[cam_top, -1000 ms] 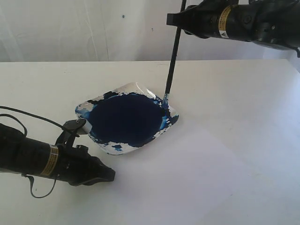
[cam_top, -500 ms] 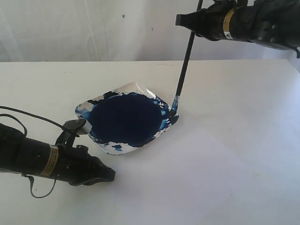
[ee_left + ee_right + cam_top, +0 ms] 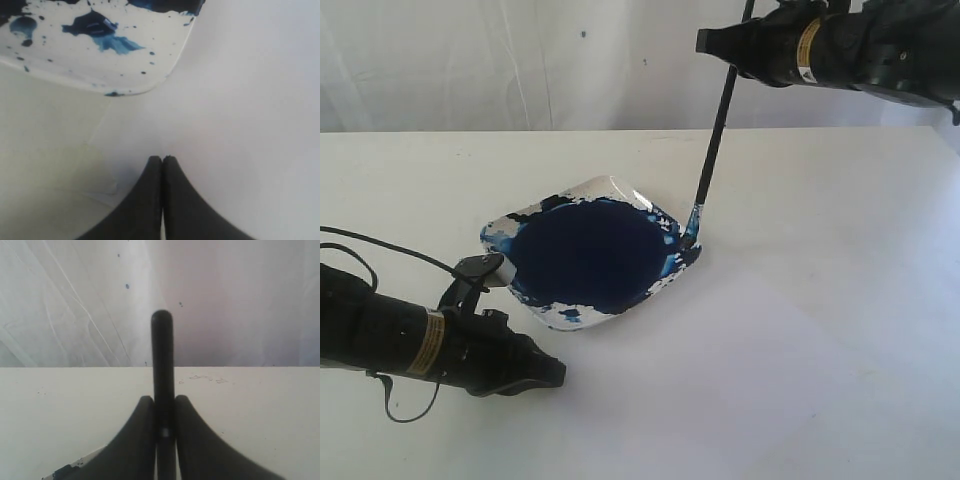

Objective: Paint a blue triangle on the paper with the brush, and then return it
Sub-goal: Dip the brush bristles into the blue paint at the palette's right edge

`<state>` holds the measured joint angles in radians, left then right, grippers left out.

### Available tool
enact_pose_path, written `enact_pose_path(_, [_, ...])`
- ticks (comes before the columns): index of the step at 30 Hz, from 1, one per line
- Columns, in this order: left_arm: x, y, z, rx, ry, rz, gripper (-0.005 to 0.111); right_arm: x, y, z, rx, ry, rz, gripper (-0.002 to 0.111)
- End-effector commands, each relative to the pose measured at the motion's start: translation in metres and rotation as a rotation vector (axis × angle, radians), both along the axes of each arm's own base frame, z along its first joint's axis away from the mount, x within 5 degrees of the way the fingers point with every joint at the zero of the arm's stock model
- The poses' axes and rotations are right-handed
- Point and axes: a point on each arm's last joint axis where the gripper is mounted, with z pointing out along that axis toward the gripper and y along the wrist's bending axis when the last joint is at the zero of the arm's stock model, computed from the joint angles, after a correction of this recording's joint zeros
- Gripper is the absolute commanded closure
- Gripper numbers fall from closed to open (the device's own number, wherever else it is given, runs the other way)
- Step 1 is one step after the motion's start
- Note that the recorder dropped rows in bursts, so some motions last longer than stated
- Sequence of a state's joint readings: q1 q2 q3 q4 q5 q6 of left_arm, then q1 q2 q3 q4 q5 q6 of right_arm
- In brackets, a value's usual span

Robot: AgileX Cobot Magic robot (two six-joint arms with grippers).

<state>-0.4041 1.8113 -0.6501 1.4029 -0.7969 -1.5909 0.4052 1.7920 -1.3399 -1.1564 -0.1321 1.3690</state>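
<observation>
The right claw [image 3: 720, 45] hangs high over the far right of the bench [image 3: 840, 200]. It is closed on the upper handle of the brush [image 3: 712, 150]. In the right wrist view both fingers [image 3: 142, 435] press against the black handle [image 3: 162, 355], which stands up between them.

From the grip the brush slants down and to the left. Its silver ferrule and blue-stained bristles are at the right corner of the paint dish [image 3: 555, 315], touching its rim or just above it; which of the two cannot be made out. The dish is white, roughly square, and sits corner-on near the middle of the bench. A dark navy paint pool [image 3: 590, 255] fills most of it, with lighter blue smears and spatter around the edge.

The left claw [image 3: 556, 372] lies low at the near left, just on the near side of the dish. Its fingers are pressed together with nothing between them, as the left wrist view shows [image 3: 162, 158].

The paper [image 3: 240, 110] shows in that view as a brighter white sheet under and ahead of the left claw. It reaches up to the spattered near corner of the dish [image 3: 100, 60]. In the exterior view its edges are too faint to trace.

A thin black cable [image 3: 380, 243] loops over the bench beside the left arm.
</observation>
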Motion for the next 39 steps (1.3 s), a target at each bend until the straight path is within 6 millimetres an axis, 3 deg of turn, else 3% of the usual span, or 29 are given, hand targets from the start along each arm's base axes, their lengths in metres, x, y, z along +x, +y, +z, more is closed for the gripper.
enact_pose_path(1, [0.000, -0.001, 0.000, 0.003, -0.004, -0.001, 0.107, -0.003, 0.000, 0.006, 0.036, -0.014, 0.034, 0.108])
enact_pose_path(12, [0.000, -0.001, 0.000, 0.003, -0.004, -0.001, 0.107, -0.008, 0.001, 0.019, 0.089, -0.029, 0.053, 0.108])
enact_pose_path(39, [0.000, -0.001, 0.000, 0.003, -0.004, -0.001, 0.107, 0.004, -0.002, -0.010, 0.021, 0.044, -0.030, 0.108])
